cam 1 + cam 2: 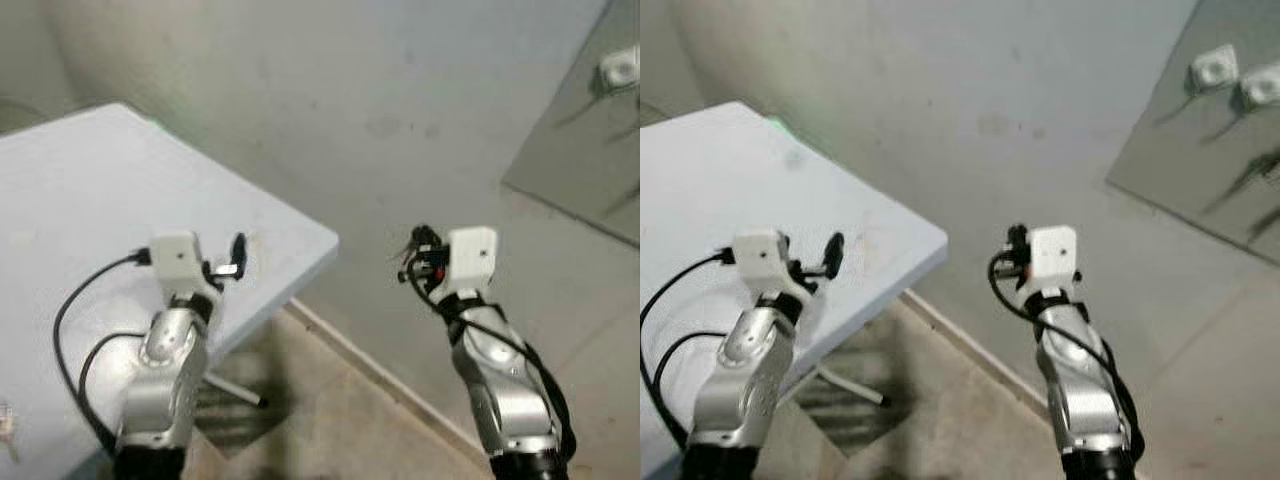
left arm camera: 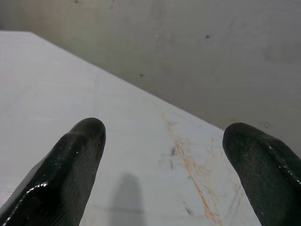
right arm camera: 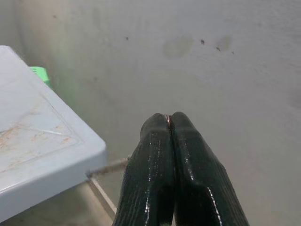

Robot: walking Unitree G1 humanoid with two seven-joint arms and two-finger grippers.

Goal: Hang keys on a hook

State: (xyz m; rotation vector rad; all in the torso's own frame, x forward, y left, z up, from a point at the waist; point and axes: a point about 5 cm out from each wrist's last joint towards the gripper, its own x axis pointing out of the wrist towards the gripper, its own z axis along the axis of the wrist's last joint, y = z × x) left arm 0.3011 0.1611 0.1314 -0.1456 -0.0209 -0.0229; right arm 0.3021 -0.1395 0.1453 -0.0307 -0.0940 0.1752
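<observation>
black fingers of right gripper (image 3: pixel 169 120) pressed together on an unclear coppery sliver; left gripper (image 2: pixel 162 141) spread above table (image 2: pixel 56 94)

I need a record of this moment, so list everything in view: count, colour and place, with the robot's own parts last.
Table: one, pale blue-white top with rusty scuffs, on the robot's left; a thin metal leg shows under its corner.
Wall: grey, stained, straight ahead beyond the table.
Grey panel: one, on the wall at upper right, holding white fittings.
Green object: one, small, behind the table's far edge, too hidden to identify.
Floor: beige, below the wall.
Small copper-coloured sliver: one, pinched at the right gripper's tips; possibly the keys' ring, too small to be sure.
Left gripper: black fingers open, over the table's corner.
Right gripper: black fingers pressed together, raised toward the wall.
</observation>
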